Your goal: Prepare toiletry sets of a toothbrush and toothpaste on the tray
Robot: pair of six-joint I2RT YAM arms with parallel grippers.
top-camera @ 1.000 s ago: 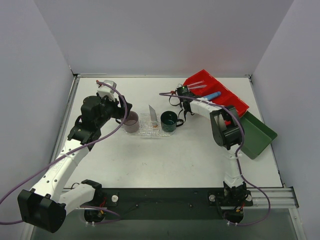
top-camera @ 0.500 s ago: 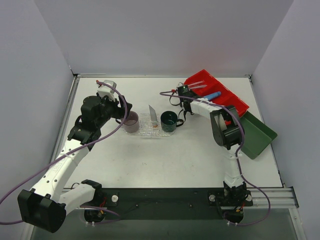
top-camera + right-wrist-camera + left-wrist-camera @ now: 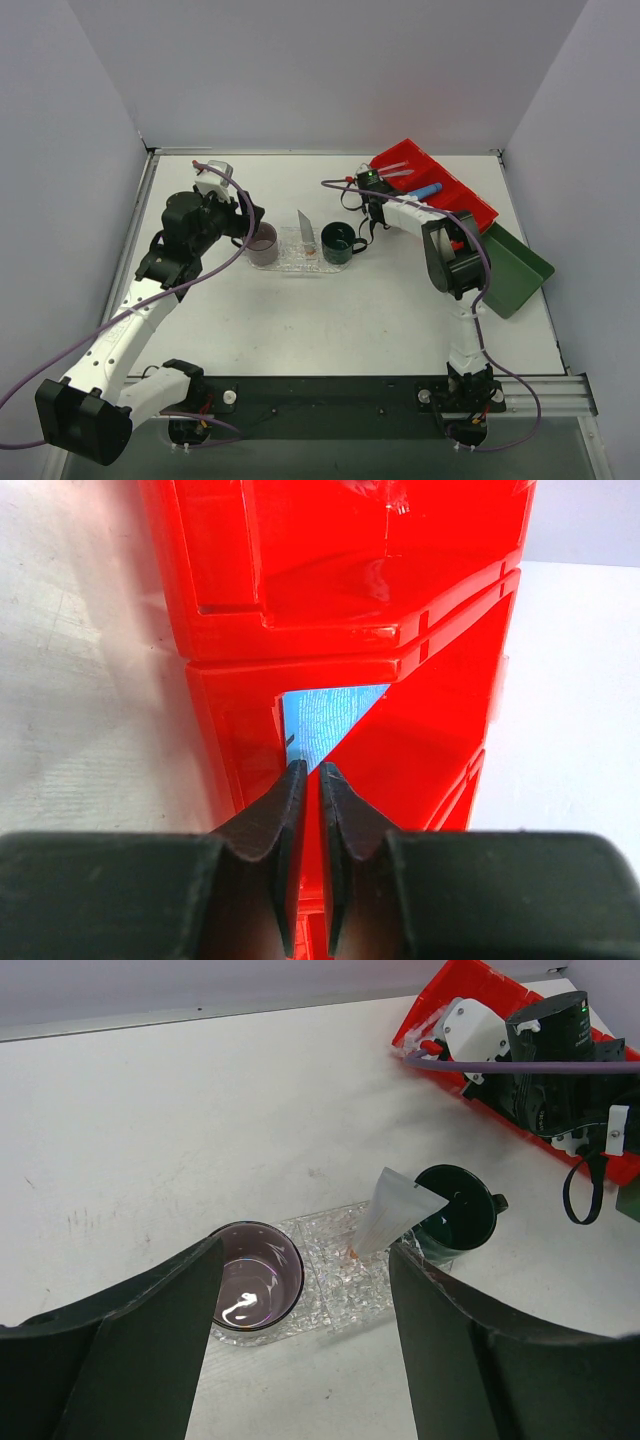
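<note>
Inching toward red bin (image 3: 478,208) — right arm (image 3: 400,208), jaws pinched

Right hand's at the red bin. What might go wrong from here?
The right hand looks nearly shut at the edge of the blue tube; such a thin pinch may slip. The white tube stands on end on the tray beside the dark green mug; a nudge may topple it.

Cups and bins on a white table (image 3: 330,310).
A mauve cup (image 3: 262,243) and a dark green mug (image 3: 337,243) stand upright near the middle, apart, the mug's handle pointing right. A red compartmented bin (image 3: 472,200) lies aslant at the far right; a dark green rectangular tray (image 3: 520,262) sits just beside its near end, at the table's right edge.
</note>
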